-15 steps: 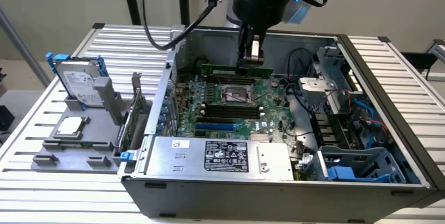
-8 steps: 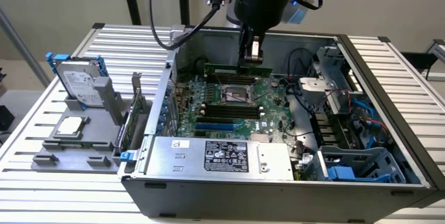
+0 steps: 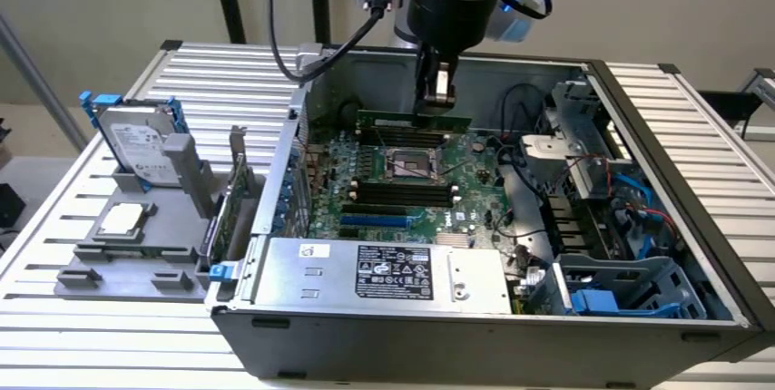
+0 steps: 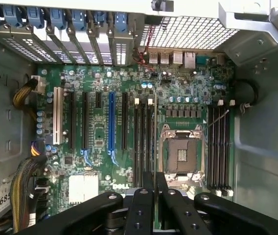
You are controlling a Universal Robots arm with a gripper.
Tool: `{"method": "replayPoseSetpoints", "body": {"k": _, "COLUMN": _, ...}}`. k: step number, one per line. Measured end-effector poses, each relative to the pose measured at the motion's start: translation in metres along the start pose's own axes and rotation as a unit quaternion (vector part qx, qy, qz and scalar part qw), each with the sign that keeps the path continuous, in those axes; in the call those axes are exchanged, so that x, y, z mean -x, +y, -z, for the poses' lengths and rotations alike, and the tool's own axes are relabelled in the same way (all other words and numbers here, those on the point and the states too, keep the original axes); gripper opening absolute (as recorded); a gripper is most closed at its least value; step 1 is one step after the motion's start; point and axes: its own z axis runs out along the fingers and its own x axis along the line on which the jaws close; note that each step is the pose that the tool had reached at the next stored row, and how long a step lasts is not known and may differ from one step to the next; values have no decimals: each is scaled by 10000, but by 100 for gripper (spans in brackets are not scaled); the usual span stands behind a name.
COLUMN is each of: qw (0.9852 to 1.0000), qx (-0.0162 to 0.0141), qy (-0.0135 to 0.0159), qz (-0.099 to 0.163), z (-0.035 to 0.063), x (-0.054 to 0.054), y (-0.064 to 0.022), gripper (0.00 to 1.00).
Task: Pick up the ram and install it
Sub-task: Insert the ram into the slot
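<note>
Exterior view: an open computer case (image 3: pixel 485 336) lies on a slatted metal table (image 3: pixel 73 336), with its green motherboard (image 3: pixel 473 181) facing up. The robot arm reaches down from above into the far part of the case. Its gripper (image 3: pixel 436 104) is closed narrowly on the ram (image 3: pixel 406 121), pinching the top edge of the stick toward the end at the exterior view's right. The ram hangs level, long edge down, above the far side of the motherboard, just beyond the processor socket (image 3: pixel 412 165). A bank of black memory slots (image 3: pixel 400 193) lies on the near side of that socket. At the exterior view's left, outside the case, a grey holder (image 3: pixel 181 172) carries a hard drive (image 3: pixel 136 145).

Wrist view: the camera looks straight down on the motherboard (image 4: pixel 95 132). The gripper (image 4: pixel 155 188) has its two black fingers (image 4: pixel 148 196) almost together. They hang over the board between the processor socket (image 4: pixel 182 154) and a bank of black slots (image 4: pixel 144 142).
</note>
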Motion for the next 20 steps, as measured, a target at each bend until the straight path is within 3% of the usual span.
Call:
{"method": "replayPoseSetpoints", "body": {"k": 3, "qw": 9999, "qx": -2, "qy": 122, "qz": -8, "z": -26, "x": 43, "y": -1, "gripper": 13}}
{"method": "replayPoseSetpoints", "body": {"k": 5, "qw": 9999, "qx": -2, "qy": 169, "qz": -11, "z": -54, "x": 63, "y": -2, "gripper": 13}}
{"method": "replayPoseSetpoints", "body": {"k": 8, "qw": 9998, "qx": -3, "qy": 186, "qz": -12, "z": -109, "x": 69, "y": -7, "gripper": 13}}
{"method": "replayPoseSetpoints", "body": {"k": 20, "qw": 9998, "qx": -5, "qy": 188, "qz": -38, "z": -325, "x": 51, "y": -20, "gripper": 13}}
